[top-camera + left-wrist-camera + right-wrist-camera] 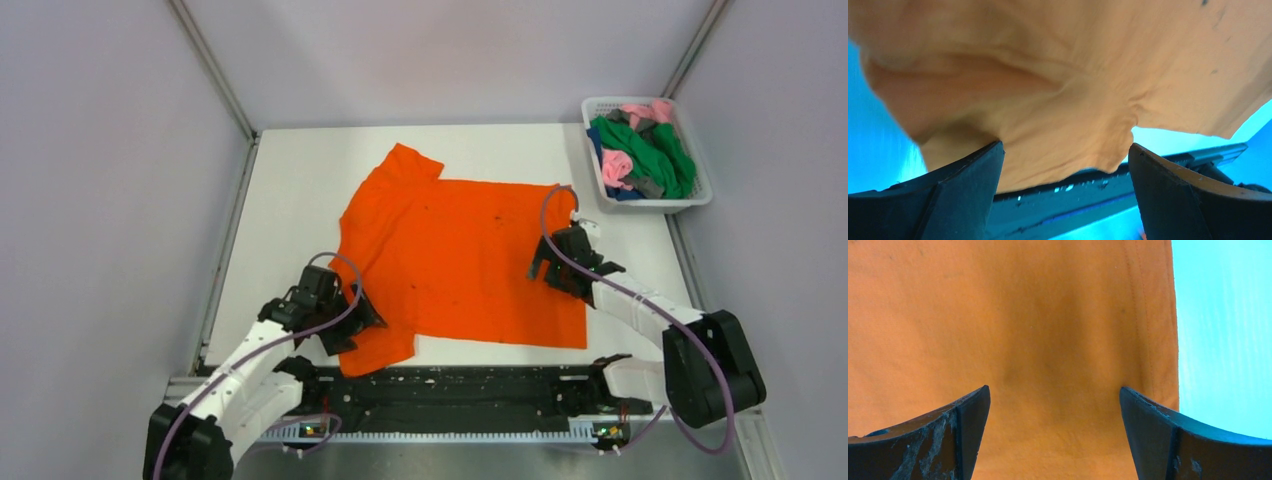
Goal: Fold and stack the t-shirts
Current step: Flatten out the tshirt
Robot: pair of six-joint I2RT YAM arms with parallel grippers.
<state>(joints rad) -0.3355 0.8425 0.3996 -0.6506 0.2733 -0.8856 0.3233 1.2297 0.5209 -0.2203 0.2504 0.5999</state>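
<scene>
Orange t-shirt (460,260) lies flat (left claw (355,326), right claw (545,268) gaping); basket (642,207) holds other t-shirts (652,152).

From my feed I see a white table (300,180) boxed in by 3 plain, pale grey-lilac panels: a back wall (440,60) across the top of the frame, a left wall (90,200) and a right wall (780,100). 2 metal struts run diagonally out of the upper corners, 1 at upper left (215,75) and 1 at upper right (690,50). A black rail (450,385) spans the table's near edge at the bottom. Light is even and soft, with no hard shadows. On my wrist feeds the bare tabletop (1223,340) reads bright cyan.
</scene>
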